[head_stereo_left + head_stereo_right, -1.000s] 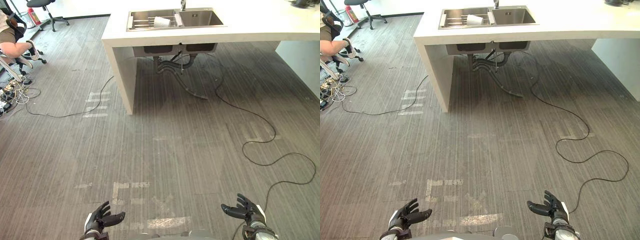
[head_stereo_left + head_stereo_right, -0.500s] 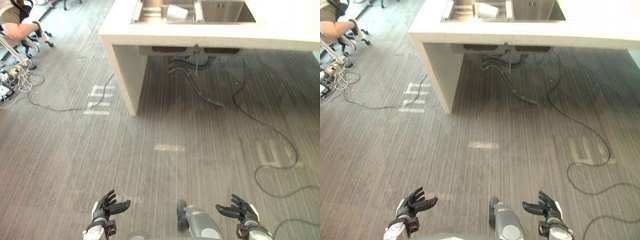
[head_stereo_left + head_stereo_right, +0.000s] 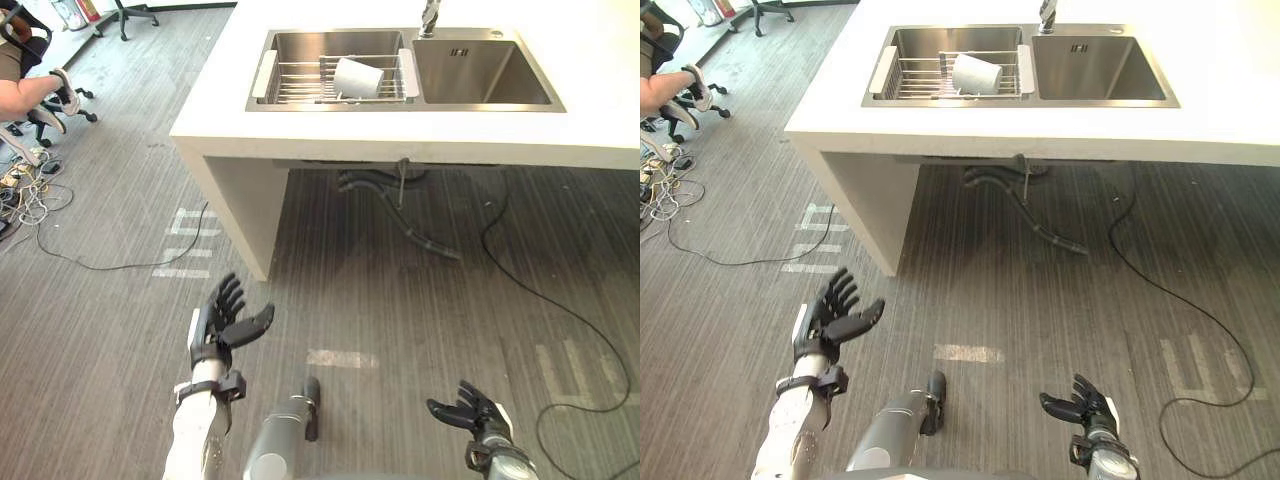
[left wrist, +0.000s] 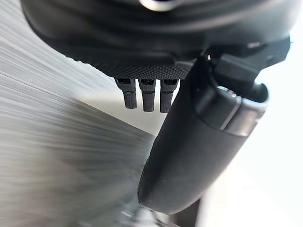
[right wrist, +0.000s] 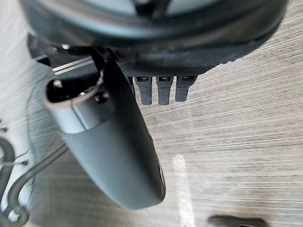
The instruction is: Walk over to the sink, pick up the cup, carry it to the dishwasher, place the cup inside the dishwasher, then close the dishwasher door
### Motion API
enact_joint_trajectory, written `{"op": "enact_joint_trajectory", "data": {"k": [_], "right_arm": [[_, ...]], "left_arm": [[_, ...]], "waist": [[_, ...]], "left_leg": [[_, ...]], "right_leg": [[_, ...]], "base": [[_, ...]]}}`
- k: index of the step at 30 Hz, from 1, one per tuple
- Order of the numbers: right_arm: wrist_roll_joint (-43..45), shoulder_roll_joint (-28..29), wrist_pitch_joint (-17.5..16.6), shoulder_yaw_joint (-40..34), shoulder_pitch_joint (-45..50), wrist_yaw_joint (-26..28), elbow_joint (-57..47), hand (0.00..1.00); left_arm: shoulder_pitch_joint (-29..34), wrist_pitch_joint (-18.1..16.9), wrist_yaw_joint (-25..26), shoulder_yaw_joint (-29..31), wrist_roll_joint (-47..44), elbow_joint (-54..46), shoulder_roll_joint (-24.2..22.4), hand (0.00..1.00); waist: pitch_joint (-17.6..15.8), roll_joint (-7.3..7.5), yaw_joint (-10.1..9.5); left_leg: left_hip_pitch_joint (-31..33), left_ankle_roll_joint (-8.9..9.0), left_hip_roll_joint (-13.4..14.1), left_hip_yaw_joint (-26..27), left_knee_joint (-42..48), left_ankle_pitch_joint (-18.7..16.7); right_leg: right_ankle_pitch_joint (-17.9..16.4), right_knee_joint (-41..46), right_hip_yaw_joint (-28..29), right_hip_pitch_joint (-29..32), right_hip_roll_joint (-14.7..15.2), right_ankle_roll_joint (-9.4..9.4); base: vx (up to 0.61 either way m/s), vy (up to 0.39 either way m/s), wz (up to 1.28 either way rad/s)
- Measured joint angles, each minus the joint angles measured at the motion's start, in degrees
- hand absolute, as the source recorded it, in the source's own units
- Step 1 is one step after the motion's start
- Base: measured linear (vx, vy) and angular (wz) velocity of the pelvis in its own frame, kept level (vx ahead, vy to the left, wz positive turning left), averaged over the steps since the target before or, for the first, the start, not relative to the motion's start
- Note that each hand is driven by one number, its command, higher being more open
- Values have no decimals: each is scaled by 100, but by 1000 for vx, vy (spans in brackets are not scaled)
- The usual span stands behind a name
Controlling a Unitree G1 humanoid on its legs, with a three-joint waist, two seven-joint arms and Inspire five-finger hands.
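Left hand (image 3: pixel 225 318) has risen; the sink (image 3: pixel 480 85) is closer now.
It and the right hand (image 3: pixel 475 415) are open and empty; the cup (image 3: pixel 358 78) lies far ahead.

Tap (image 3: pixel 429 14) cut off at top; person (image 3: pixel 25 92) cut off at L; cup (image 3: pixel 357 78): open end too small to tell.

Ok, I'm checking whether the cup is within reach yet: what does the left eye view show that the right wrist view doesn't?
Left eye view: the cup on its side on the rack in the sink, plus the open left robot hand. Right wrist view: straight fingers and thumb close up. Both: the right robot hand, open and empty, above the grey floor.
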State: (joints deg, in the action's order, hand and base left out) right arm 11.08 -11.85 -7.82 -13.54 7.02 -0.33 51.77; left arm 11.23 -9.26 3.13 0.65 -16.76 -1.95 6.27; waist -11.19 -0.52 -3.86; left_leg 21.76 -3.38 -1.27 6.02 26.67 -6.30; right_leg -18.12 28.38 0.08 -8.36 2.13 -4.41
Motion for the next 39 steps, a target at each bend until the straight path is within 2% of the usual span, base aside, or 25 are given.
{"op": "enact_joint_trajectory", "data": {"k": [1,2,3,4,6,8,10,11,12,13,14,16,18,19,20,21,23,24,26,27,28,29,32,38,39], "right_arm": [[-3,59,0,-22,21,-1,47,90],[-41,125,11,-13,31,20,64,90],[-105,148,11,-3,31,37,61,90],[-172,209,15,46,35,70,9,90],[-228,387,5,83,138,185,-270,90],[-229,409,-2,174,183,253,-397,90],[-230,401,-1,174,245,274,-414,90],[-232,393,1,173,262,275,-411,90],[-239,384,3,177,330,281,-391,90],[-241,362,10,183,381,282,-358,90],[-246,204,53,188,402,272,-222,90],[-247,85,83,165,403,254,-280,90],[-247,51,83,172,499,252,-413,90],[-240,56,81,221,606,252,-575,90],[-232,58,80,286,716,241,-767,90],[-227,65,69,297,769,240,-863,90],[-221,52,-3,290,858,250,-1049,90],[-220,51,-13,289,845,257,-1051,90],[-218,58,-15,290,816,303,-1034,90],[-219,54,-16,290,819,315,-1032,90],[-218,20,-17,287,835,334,-1025,90],[-218,164,5,283,814,376,-838,90],[-218,353,2,299,944,477,-823,90],[-219,389,2,385,936,578,-508,90],[-219,301,4,503,695,667,-24,90]], "left_arm": [[-52,-2,4,-28,8,-267,41,90],[-171,-6,81,-62,128,-545,99,90],[-214,-7,120,-66,172,-657,111,90],[-238,-8,200,-100,244,-966,114,90],[-266,-234,318,-134,343,-1710,126,90],[-268,-517,350,-117,341,-2094,126,90],[-284,-695,432,-112,332,-2226,64,90],[-295,-739,455,-93,330,-2225,28,90],[-302,-760,513,-49,332,-2212,46,90],[-295,-759,538,-54,334,-2175,31,90],[-267,-725,575,-69,350,-1988,-44,90],[-296,-632,585,-45,529,-1829,-8,90],[-329,-548,574,-108,614,-1803,-70,90],[-337,-540,556,-152,736,-1812,-62,90],[-338,-536,555,-170,872,-1836,-9,90],[-341,-536,555,-170,976,-1858,9,90],[-342,-529,554,-164,1253,-1987,96,90],[-343,-527,554,-156,1337,-2057,158,90],[-448,-532,525,-117,1723,-2225,368,90],[-487,-527,524,-118,1823,-2221,416,90],[-560,-499,520,-123,1987,-2203,447,90],[-738,-394,510,-171,2365,-2000,623,90],[-824,-212,399,-413,2664,-1772,961,90],[-1525,-177,153,-1187,3281,-1473,1316,90],[-1944,-162,29,-1332,3605,-7,1987,90]], "waist": [[-3,39,71],[-4,104,157],[-4,106,177],[-2,100,239],[11,82,304],[19,69,321],[66,4,342],[91,-25,363],[121,3,415],[135,7,451],[194,-210,464],[229,-267,466],[208,-300,502],[203,-297,469],[201,-298,406],[201,-295,363],[268,-290,287],[275,-300,277],[291,-307,210],[308,-316,209],[359,-401,222],[418,-227,235],[528,5,305],[627,71,369],[587,186,604]], "left_leg": [[-216,-35,-53,-47,23,-96],[-563,-82,-114,-84,-50,-221],[-786,-87,-125,-92,-127,-272],[-1255,-135,-117,-124,-361,-334],[-2055,-29,42,-195,-869,-517],[-2409,51,197,-195,-968,-696],[-2690,192,394,-243,-1019,-903],[-2795,270,500,-299,-1016,-1015],[-2928,431,592,-415,-993,-1198],[-2994,540,645,-478,-967,-1295],[-3072,616,894,-566,-887,-1357],[-3069,691,1047,-586,-595,-1084],[-2763,783,1206,-683,416,-824],[-2290,781,1374,-712,1612,-330],[-1842,810,1566,-601,2571,-394],[-1639,788,1658,-485,2859,-463],[-1090,723,1789,-91,2620,-801],[-1029,717,1786,-30,2337,-861],[-1027,722,1566,-31,834,-839],[-1088,717,1460,-68,382,-645],[-1169,688,1343,-131,-279,-22],[-1456,854,1123,-68,-781,84],[-1754,743,858,118,-1304,232],[-2107,684,620,259,-2174,632],[-2479,512,375,233,-3166,1187]], "right_leg": [[366,1040,33,381,67,-702],[479,2265,63,848,197,-897],[422,2661,18,1028,250,-788],[295,3049,-110,1337,358,-536],[7,2791,-432,1974,419,-26],[-90,2103,-524,2446,390,125],[-32,1203,-482,2819,289,114],[144,650,-384,2929,229,95],[780,-190,-161,2945,191,93],[1356,-307,-188,2857,185,93],[1447,-288,-351,2715,-42,289],[1072,54,-513,2621,-115,502],[906,-77,-707,2215,-186,603],[848,-359,-799,1798,-266,684],[835,-672,-850,1376,-347,711],[828,-798,-864,1187,-372,724],[815,-1197,-910,757,-377,743],[814,-1253,-912,695,-376,740],[812,-1360,-874,574,-331,678],[785,-1349,-858,571,-314,626],[747,-1330,-848,588,-334,556],[674,-1288,-719,579,-165,430],[643,-1353,-492,554,51,330],[722,-1586,-306,549,175,204],[1109,-2178,-189,476,296,20]], "base": [[729,173,17],[591,115,18],[582,76,7],[558,41,2],[570,-19,-1],[514,-141,-4],[422,-173,8],[484,-248,35],[499,-275,45],[537,-303,45],[538,-306,27],[586,-367,26],[379,-267,41],[332,-231,36],[383,-263,25],[235,-158,13],[195,-96,10],[195,-14,4],[197,61,-4],[163,84,-3],[258,175,-4],[261,170,-6],[138,110,-10],[22,41,-5],[0,0,0]]}}
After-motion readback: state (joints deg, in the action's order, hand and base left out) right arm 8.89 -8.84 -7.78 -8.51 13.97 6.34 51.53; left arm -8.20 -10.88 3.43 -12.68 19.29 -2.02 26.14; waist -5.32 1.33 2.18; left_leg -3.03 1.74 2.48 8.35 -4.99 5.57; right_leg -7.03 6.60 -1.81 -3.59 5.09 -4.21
